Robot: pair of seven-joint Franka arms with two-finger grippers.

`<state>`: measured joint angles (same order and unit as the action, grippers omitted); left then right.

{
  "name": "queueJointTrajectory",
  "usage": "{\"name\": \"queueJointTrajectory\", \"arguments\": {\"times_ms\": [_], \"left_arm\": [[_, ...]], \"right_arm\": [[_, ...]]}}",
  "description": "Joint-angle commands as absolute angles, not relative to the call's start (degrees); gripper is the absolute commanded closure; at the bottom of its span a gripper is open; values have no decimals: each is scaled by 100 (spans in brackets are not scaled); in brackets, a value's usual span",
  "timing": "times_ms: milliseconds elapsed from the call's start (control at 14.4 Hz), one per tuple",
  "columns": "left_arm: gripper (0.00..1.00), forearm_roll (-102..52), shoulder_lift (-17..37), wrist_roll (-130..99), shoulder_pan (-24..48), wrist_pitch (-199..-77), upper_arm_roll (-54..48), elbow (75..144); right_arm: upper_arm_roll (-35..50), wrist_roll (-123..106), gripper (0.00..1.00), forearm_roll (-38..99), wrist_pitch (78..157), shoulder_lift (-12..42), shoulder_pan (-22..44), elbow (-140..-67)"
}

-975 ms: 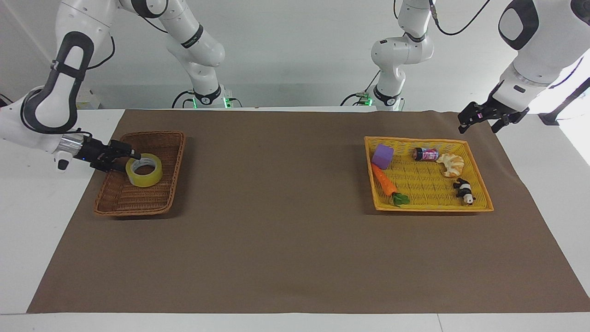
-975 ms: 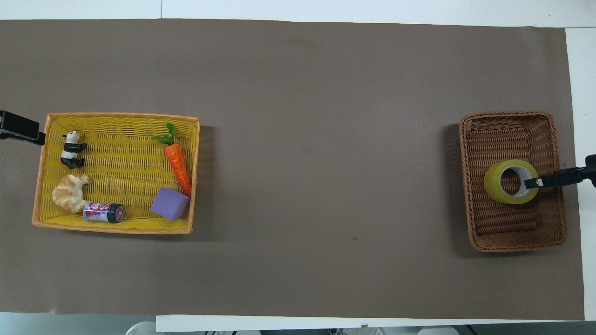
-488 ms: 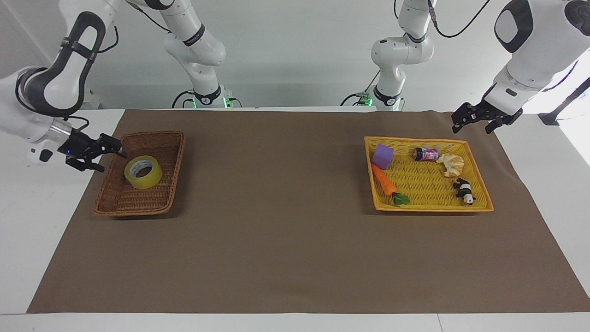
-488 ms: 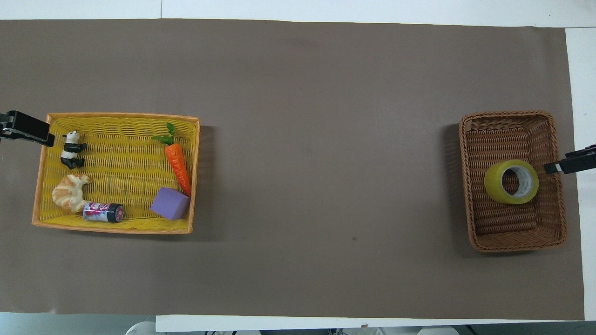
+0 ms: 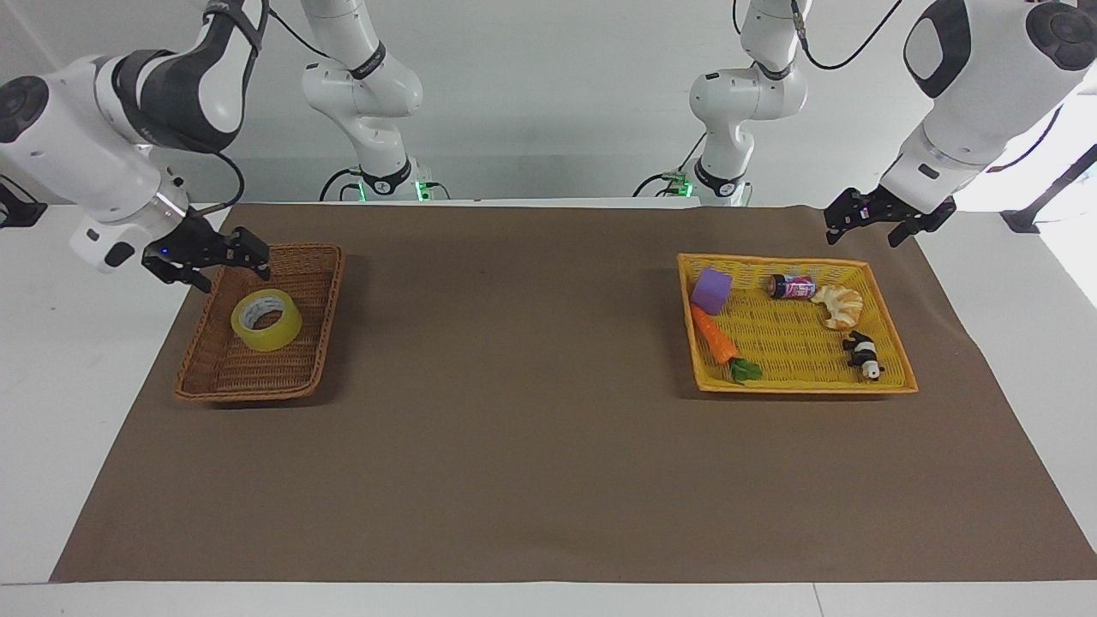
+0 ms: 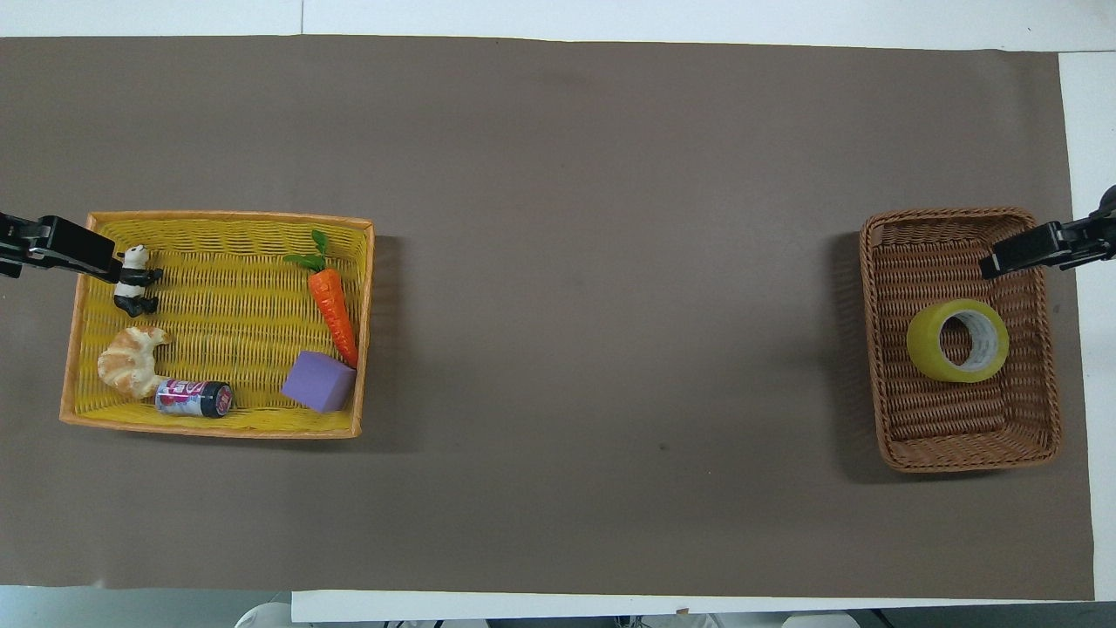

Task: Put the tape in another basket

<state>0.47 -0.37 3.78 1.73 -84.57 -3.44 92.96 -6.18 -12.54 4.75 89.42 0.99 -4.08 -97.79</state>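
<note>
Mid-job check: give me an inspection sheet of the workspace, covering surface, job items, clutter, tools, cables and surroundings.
Surface: brown mat on a white table, flat.
Job's things: tape lies flat in the brown wicker basket, held by nothing.
Clutter: yellow basket holds a purple cube, carrot, can, croissant and panda.
Grippers: right tool hovers over the wicker basket's end farther from the robots, apart from the tape; left tool hovers by the yellow basket's corner farther from the robots.
Cables: black cable runs along the arms, off the mat.
Surroundings: nothing seen but a white wall and a dark stand.
</note>
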Motion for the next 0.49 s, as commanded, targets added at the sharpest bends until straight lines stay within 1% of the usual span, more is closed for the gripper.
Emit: {"name": "queueJointTrajectory", "arguments": {"times_ms": [0,70,139,279,418], "left_arm": [[0,53,-149,396,132,-8402,-360,9404],[0,53,-141,387,132,-8402,-352,9404],[0,53,-149,395,132,-8402,-352,9404],[0,53,-141,396,132,-8402,-352,9404],[0,53,-141,387,132,-8402,-352,9404]], "right_arm": [[-624,-1072,0,230,8475,-289,-413,-9844],[-615,-1081,0,63,8290,-386,-343,-9844],[-615,-1064,0,-243,8288,-404,-186,-9826],[-607,-1028,0,-588,8323,-256,8,-9441],[-598,-1028,0,-528,8314,-124,-35,-9177]]}}
